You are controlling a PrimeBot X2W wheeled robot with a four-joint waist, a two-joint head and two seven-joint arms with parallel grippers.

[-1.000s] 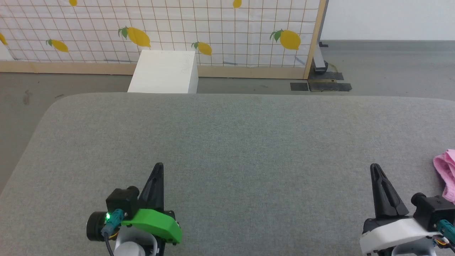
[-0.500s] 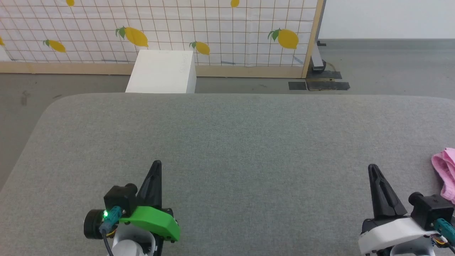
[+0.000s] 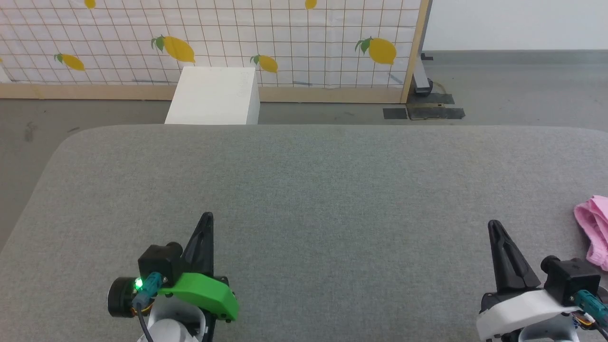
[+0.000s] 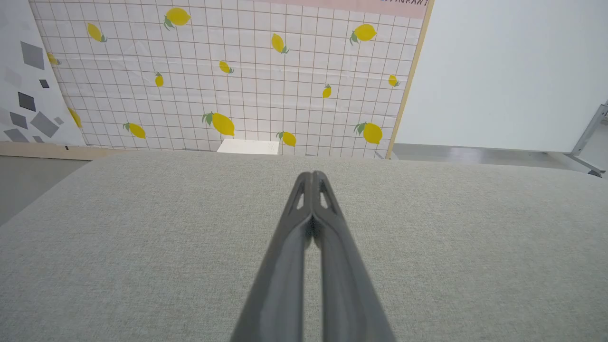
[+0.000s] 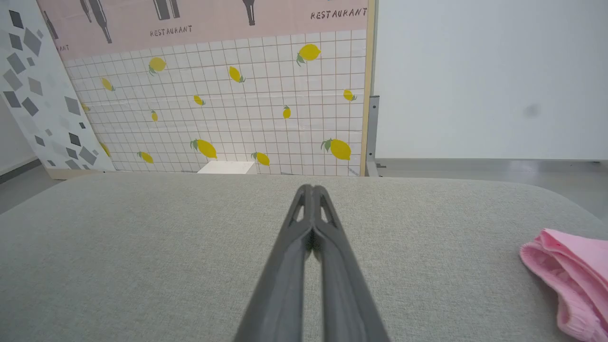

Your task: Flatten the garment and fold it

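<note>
Garment (image 3: 591, 228) lies unmoved; left claw (image 3: 207, 216) and right claw (image 3: 494, 223) stay closed, empty.

Ahead of my left hand (image 3: 206, 217) and right hand (image 3: 494, 224) I have open grey worktop (image 3: 308, 180) all the way to its far edge. The obstacle I see is the pink garment (image 3: 591, 230), bunched near the right hand's outer side.

The left jaws sit low on the left, ahead of a green wrist cover (image 3: 204, 297), their two dark fingers (image 3: 203, 240) pressed flat together and pointing forward. The right jaws, ahead of a white wrist cover (image 3: 520, 308), are closed the same way, tips meeting, parallel to the left pair.
</note>
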